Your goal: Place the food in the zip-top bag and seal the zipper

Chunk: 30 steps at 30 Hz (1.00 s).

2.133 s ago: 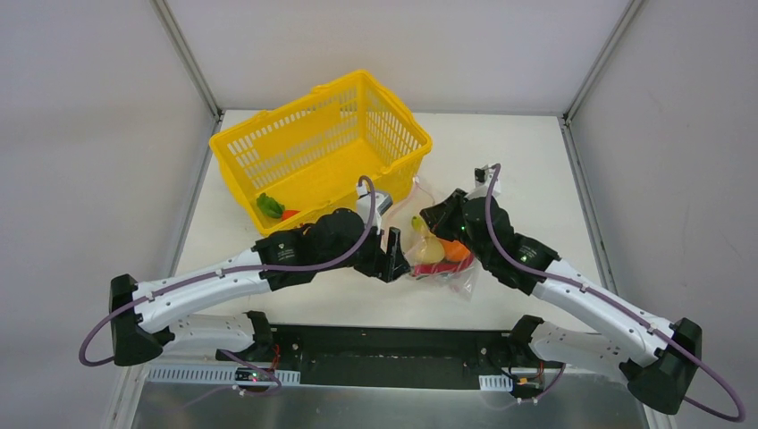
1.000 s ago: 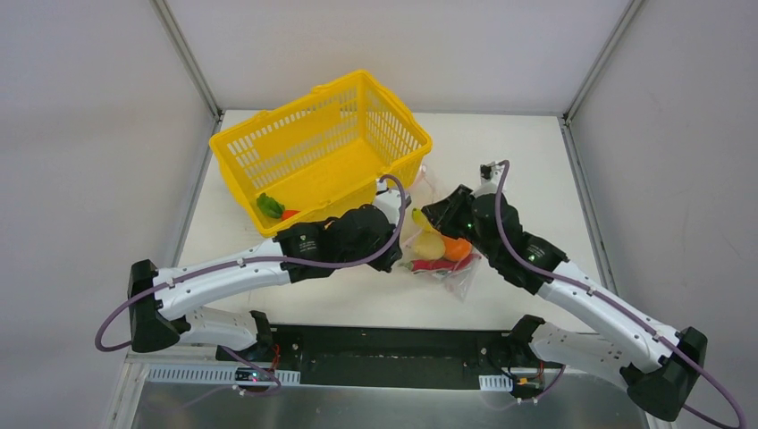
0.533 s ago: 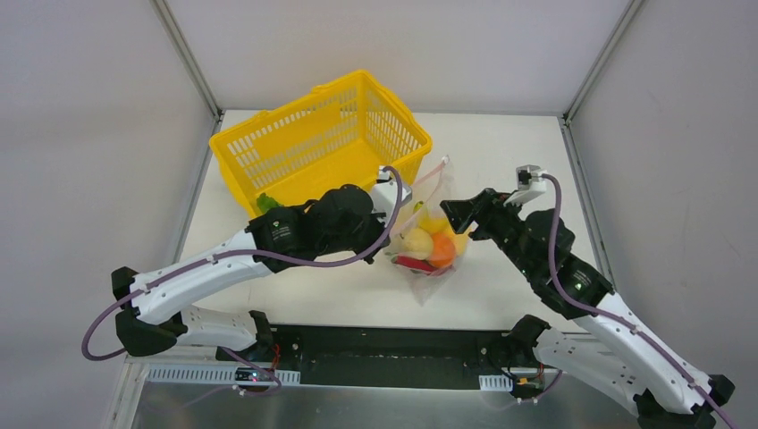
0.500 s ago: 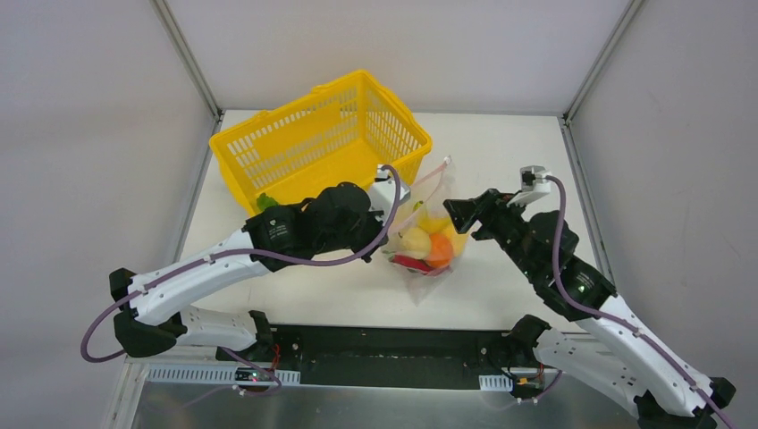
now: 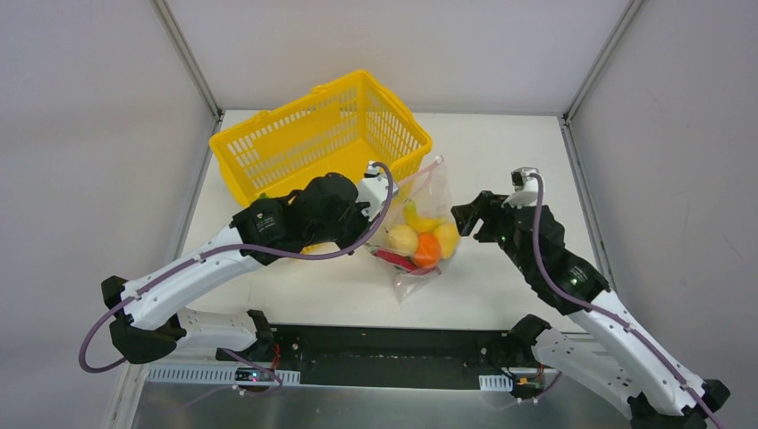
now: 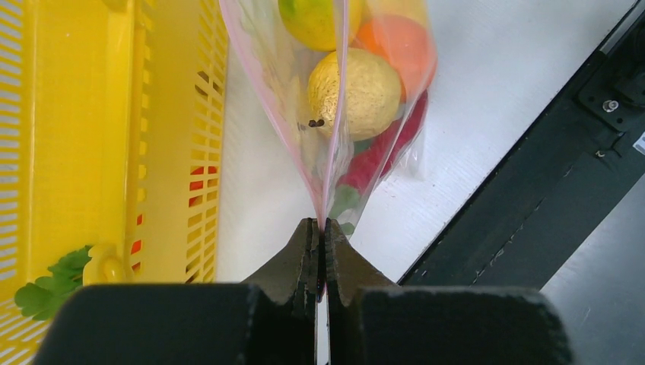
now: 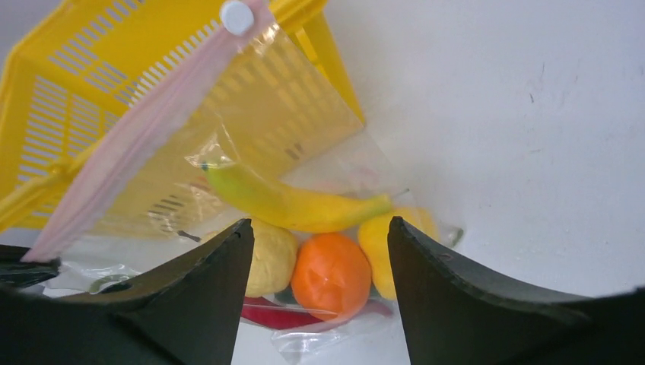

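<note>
Left tool (image 6: 320, 228) pinches the zip-top bag (image 6: 335, 186), seemingly by its zipper (image 7: 144, 129) end.

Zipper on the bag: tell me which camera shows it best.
Right wrist: the zipper runs broadside across the frame, white slider at its end. The top view shows only a thin pink line; the left wrist sees it edge-on, pinched in the left gripper.

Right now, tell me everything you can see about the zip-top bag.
Clear thin plastic, the zip-top bag has a pink zipper along one edge with a white slider at its end. It sags beside the yellow basket, holding a banana, an orange fruit and a red chili. The left tool pinches its edge; the right tool is open, apart.
</note>
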Tool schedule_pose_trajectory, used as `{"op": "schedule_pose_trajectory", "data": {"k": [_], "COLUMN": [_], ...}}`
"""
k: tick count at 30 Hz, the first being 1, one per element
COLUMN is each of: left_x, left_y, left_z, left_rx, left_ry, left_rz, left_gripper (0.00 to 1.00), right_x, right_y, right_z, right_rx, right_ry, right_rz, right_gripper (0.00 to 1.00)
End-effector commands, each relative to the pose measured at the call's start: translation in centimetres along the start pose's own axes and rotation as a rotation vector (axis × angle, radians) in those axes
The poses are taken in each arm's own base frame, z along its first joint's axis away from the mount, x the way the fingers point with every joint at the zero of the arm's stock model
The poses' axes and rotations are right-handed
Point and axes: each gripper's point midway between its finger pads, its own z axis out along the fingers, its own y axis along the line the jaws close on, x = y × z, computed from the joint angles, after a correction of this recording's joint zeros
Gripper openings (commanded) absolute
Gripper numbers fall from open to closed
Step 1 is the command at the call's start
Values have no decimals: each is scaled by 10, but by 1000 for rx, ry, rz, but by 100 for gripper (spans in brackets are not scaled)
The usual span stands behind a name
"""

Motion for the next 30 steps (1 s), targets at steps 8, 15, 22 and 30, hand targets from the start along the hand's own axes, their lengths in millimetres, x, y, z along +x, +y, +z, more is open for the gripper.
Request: {"op": "schedule_pose_trajectory", "data": {"k": [8, 15, 22, 30], "left_x": [-12, -16, -18, -14], "left_y": [19, 19, 14, 14], "left_z": [-4, -1, 3, 3], "left_rx": [-71, -63, -33, -22], "left_ry": [-54, -58, -66, -48], "left_rz": [23, 45, 41, 69], "left_gripper": [0, 0, 0, 0], "right_x": [53, 44, 29, 5], "right_y": [-18, -34, -45, -35], "right_z": [18, 21, 26, 24], "right_rx": [-72, -72, -12, -87], "right_ry": [253, 151, 78, -60], "right_rz": [201, 191, 181, 131], "right_gripper": [67, 62, 63, 72]}}
